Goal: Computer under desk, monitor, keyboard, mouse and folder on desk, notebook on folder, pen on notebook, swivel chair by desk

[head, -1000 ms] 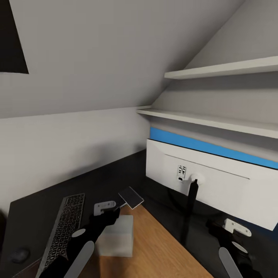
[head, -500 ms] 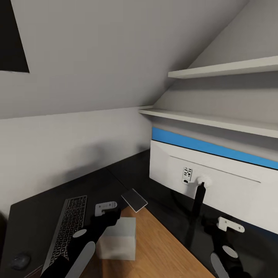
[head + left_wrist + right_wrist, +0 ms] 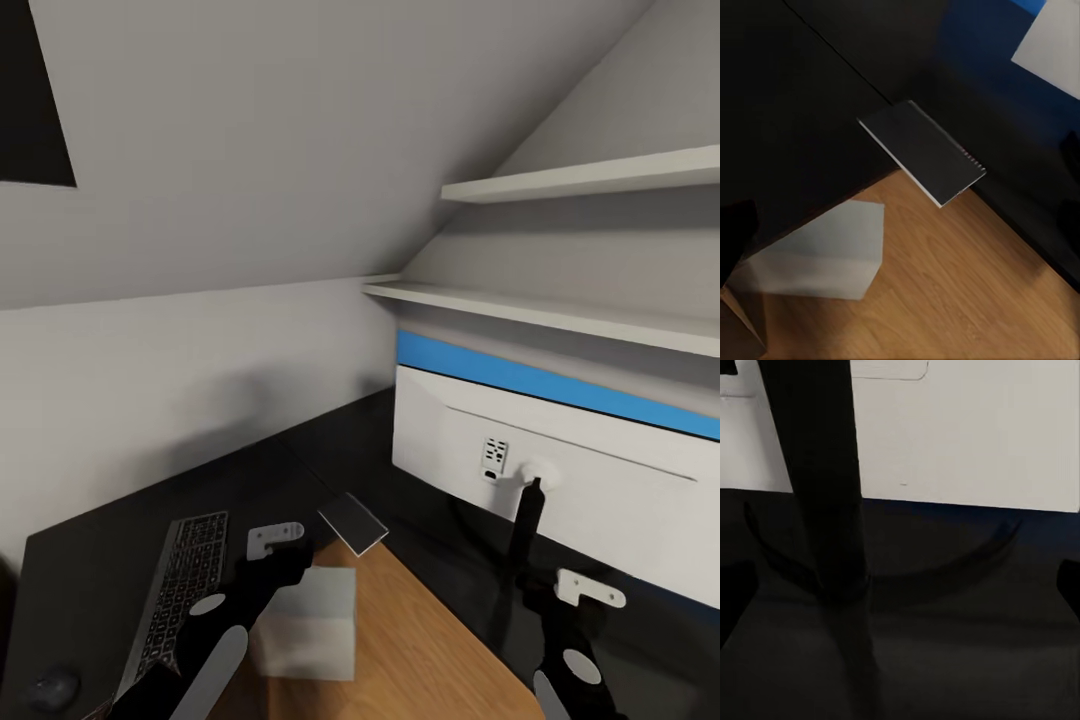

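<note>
The monitor (image 3: pixel 600 505) stands on the black desk (image 3: pixel 110 540) with its white back toward me, on a thin black stand (image 3: pixel 817 495). My right gripper (image 3: pixel 545 600) is open and close to that stand, just above the ring base (image 3: pixel 967 556). The grey notebook (image 3: pixel 352 520) lies at the desk's inner corner and juts over the edge (image 3: pixel 922 150). My left gripper (image 3: pixel 295 555) hovers open just short of it. The keyboard (image 3: pixel 180 590) and the mouse (image 3: pixel 50 688) lie on the desk to the left. Below the left arm, the light grey computer (image 3: pixel 305 620) stands on the wooden floor.
A blue back panel (image 3: pixel 560 385) runs behind the monitor. Two white shelves (image 3: pixel 560 312) are fixed to the wall above it, under a sloping ceiling. Wooden floor (image 3: pixel 420 650) shows between the desk's two wings.
The whole view has shifted slightly. My right gripper has drawn in closer to the monitor's stand. The left gripper and the notebook hold their places.
</note>
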Robot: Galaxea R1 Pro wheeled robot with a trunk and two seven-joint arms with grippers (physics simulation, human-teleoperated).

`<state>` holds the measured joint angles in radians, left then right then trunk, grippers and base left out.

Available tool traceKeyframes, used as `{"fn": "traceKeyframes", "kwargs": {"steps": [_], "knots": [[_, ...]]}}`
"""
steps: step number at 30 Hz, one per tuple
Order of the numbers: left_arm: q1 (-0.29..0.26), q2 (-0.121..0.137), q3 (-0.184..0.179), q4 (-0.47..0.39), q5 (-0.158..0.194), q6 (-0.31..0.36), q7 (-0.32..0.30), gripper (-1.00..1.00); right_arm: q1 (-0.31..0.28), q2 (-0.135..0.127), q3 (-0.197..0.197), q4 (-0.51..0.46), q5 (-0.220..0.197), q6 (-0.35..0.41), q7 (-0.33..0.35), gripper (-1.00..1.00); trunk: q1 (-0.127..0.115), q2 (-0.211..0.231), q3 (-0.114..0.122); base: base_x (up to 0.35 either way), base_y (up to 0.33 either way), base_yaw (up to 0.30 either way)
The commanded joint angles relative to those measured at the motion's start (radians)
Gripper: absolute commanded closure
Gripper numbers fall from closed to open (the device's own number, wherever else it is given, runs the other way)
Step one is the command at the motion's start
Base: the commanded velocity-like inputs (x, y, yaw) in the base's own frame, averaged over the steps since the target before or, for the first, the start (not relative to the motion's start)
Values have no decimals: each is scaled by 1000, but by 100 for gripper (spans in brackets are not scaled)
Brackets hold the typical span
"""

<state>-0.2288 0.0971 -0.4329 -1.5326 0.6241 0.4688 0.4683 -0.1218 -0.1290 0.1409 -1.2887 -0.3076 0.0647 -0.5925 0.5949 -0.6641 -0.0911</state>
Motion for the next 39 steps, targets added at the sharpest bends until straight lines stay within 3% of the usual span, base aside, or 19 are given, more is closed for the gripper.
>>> {"fn": "traceKeyframes", "kwargs": {"steps": [1, 11, 20, 39], "knots": [[-1, 1, -3, -1, 10, 1, 10, -100, -1, 1, 3, 0, 1, 3, -8, -100, 1, -2, -2, 143, 193, 0], [-1, 1, -3, -1, 10, 1, 10, -100, -1, 8, 3, 10, 18, -9, -7, -100, 1, -2, -2, 93, 75, 0], [-1, 1, -22, -1, 9, 1, 10, -100, -1, 8, 3, 11, 19, -9, -7, -100, 1, -2, -2, 126, 20, 0], [-1, 0, -25, -5, 11, 0, 9, -100, -1, 7, 0, 30, 18, -7, -7, -100, 1, -2, -2, 62, 0, 0]]}}
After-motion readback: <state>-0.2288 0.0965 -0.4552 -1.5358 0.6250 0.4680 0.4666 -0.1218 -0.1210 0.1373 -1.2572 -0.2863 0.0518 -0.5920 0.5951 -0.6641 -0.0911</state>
